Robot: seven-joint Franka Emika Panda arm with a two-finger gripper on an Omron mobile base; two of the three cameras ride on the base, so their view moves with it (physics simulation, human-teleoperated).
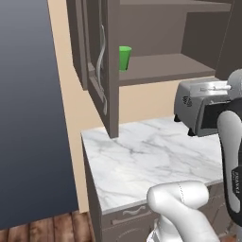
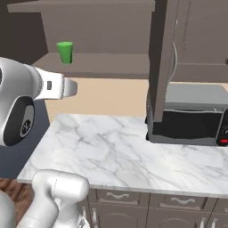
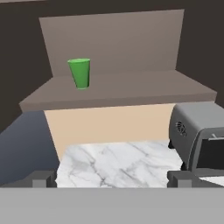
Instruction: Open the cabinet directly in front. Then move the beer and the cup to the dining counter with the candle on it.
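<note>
One green cup (image 3: 80,73) stands on the lower shelf of one open cabinet (image 1: 156,66), which has two shelves visible. Two cabinet doors (image 1: 101,61) hang open, one on each side. One grey microwave (image 2: 189,113) sits on one marble worktop (image 2: 111,149). Three curved drawer handles (image 2: 115,195) show below the worktop.

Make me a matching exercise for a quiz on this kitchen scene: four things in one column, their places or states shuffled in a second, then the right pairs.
Things:
1. cup
2. cabinet
3. microwave
4. fingers

Places or states:
A. on the marble worktop
B. doors swung open
C. spread apart, holding nothing
D. upright on the lower cabinet shelf

Pairs: 1-D, 2-B, 3-A, 4-C
</note>
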